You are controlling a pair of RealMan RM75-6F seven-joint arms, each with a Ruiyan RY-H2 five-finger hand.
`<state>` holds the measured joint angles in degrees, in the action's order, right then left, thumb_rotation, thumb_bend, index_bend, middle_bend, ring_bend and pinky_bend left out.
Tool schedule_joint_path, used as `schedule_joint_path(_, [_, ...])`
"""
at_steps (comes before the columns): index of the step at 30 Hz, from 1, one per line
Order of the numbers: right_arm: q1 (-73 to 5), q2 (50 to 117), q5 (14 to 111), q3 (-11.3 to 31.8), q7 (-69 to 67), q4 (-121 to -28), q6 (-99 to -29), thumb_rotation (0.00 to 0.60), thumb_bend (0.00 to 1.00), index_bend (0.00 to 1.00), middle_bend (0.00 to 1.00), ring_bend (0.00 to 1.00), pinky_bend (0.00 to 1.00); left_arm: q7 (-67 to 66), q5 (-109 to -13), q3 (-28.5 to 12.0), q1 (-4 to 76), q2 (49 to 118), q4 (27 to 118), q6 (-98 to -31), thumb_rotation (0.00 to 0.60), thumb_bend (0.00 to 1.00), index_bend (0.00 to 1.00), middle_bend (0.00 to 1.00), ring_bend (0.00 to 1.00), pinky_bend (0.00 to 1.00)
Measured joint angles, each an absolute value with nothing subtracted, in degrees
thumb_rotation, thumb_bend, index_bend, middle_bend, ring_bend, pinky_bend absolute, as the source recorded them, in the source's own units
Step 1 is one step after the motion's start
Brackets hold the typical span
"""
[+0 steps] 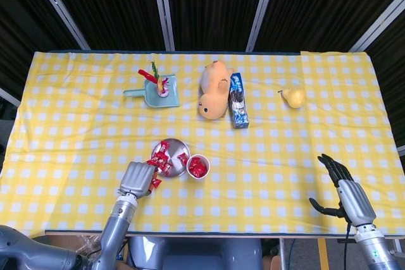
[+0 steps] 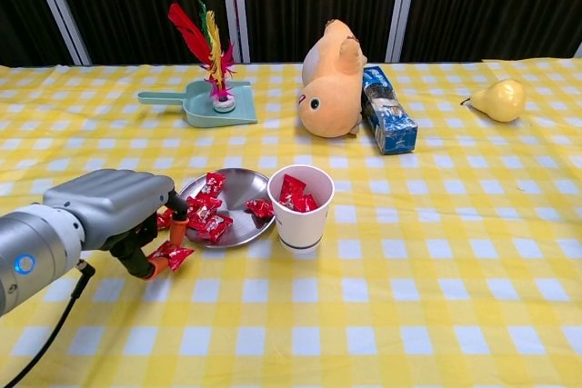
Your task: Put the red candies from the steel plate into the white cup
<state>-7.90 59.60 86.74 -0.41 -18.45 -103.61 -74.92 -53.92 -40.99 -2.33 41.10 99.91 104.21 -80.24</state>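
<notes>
- The robot's left hand (image 2: 118, 211) hangs low at the near-left rim of the steel plate (image 2: 238, 190), knuckles up, its orange-tipped fingers (image 2: 160, 263) curled down onto the yellow checked tablecloth (image 2: 436, 252).
- One red candy (image 2: 173, 254) lies on the cloth just off the plate, touching those fingertips; from the chest view it seems pinched between thumb and finger, though the grip is partly hidden by the hand itself.
- More red candies (image 2: 207, 211) lie in a loose heap on the left half of the plate, with one (image 2: 260, 209) near its right edge, just beside the white cup (image 2: 301, 207).
- The white cup stands upright against the plate's right rim, and red wrappers (image 2: 296, 194) show inside it.
- The right hand (image 1: 345, 188) rests far off at the near-right edge of the table, fingers spread and holding nothing; it shows only in the head view.
- Along the far side of the table: a teal dustpan (image 2: 205, 103) carrying a feather shuttlecock (image 2: 211, 52), a yellow plush toy (image 2: 331, 79) lying on its side, a blue packet (image 2: 388, 122) touching the toy's right, and a pear (image 2: 501, 99) well apart toward the right edge.
</notes>
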Motion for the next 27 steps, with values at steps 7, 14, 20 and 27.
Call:
schedule_joint_path(7, [-8.0, 59.7, 86.7, -0.4, -18.3, -103.7, -74.8, 0.600, 0.33, 0.00, 0.00, 0.00, 0.00, -53.9, -44.2, -6.1, 41.8, 95.1, 110.9, -81.3, 0.600, 0.45, 0.55, 0.94, 0.98, 1.00])
schedule_joint_path(14, [-8.0, 59.7, 86.6, -0.4, -18.3, -103.7, -74.6, 0.600, 0.33, 0.00, 0.00, 0.00, 0.00, -55.4, -43.2, -12.6, 45.4, 94.4, 112.8, -80.1, 0.600, 0.43, 0.54, 0.94, 0.98, 1.00])
schedule_joint_path(20, [-8.1, 59.7, 86.4, -0.3, -18.6, -103.7, -74.5, 0.600, 0.33, 0.00, 0.00, 0.00, 0.00, -58.4, -38.1, -17.4, 51.0, 98.9, 109.9, -78.1, 0.600, 0.42, 0.54, 0.94, 0.98, 1.00])
schedule_joint_path(27, [-8.2, 59.6, 86.5, -0.4, -18.9, -103.8, -74.3, 0.600, 0.33, 0.00, 0.00, 0.00, 0.00, -62.3, -34.1, -19.4, 56.2, 104.7, 105.4, -77.3, 0.600, 0.41, 0.53, 0.93, 0.98, 1.00])
